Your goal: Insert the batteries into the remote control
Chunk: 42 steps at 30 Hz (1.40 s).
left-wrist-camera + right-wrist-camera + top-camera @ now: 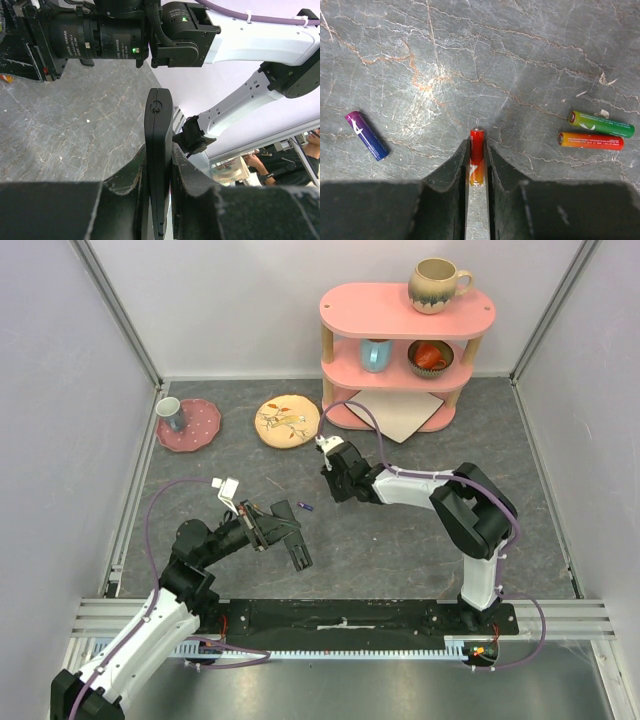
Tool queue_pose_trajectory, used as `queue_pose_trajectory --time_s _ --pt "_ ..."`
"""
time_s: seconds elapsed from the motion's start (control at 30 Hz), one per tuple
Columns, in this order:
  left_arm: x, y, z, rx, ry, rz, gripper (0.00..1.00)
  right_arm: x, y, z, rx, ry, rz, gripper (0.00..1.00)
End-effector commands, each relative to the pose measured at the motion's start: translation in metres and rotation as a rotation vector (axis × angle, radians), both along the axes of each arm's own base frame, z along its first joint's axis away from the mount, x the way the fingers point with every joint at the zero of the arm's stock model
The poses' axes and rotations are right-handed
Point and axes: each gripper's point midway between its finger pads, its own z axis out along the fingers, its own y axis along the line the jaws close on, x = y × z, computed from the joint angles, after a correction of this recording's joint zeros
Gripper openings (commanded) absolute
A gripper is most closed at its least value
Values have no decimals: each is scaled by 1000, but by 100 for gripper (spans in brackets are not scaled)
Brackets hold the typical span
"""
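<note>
The left gripper (159, 155) is clenched on the remote control (158, 125), holding it flat above the tabletop (400, 550), toward the near edge; the right gripper (477, 144) grasps a red-orange battery (477, 162) near mid-tabletop; a purple battery (366, 135) lies to one side; a green battery (601, 123) and an orange battery (590, 140) lie just beside each other on the other side.

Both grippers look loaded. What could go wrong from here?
The red battery sits at the very tips of the right gripper, its end poking out, so it may slip or pivot. The left gripper holds the remote control with much of it jutting past the fingers; pressing a cell in could lever it loose.
</note>
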Motion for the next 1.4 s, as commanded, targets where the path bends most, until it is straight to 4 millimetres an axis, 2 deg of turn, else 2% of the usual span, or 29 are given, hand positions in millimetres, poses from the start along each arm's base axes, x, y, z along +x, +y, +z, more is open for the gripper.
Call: queue_pose_trajectory --time_s 0.0,0.13,0.27,0.33,0.47,0.57,0.6,0.8,1.0,1.37 --pt "0 0 5 -26 3 -1 2 -14 -14 -10 10 50 -60 21" --pt "1 0 4 -29 2 -3 2 -23 -24 -9 18 57 -101 12" --pt "2 -1 3 -30 6 -2 2 -31 -30 -1 35 63 -136 7" --pt "2 -1 3 -31 9 -2 2 -37 -37 -3 23 81 -164 0" --pt "3 -1 -1 -33 20 1 2 -44 -44 -2 -11 85 -169 0" --pt "3 -2 -1 -35 21 -1 2 -43 -48 -4 -56 89 -157 13" --pt "3 -2 0 -37 21 -4 2 -44 -51 -6 -76 96 -158 21" --pt "2 -2 -1 -36 18 -10 2 -41 -51 -6 -116 104 -138 40" --pt "2 -3 -3 -34 24 -13 2 -36 -48 -3 -128 97 -128 45" --pt "1 -2 -4 -33 18 -15 2 -27 -39 -7 -156 109 -74 41"
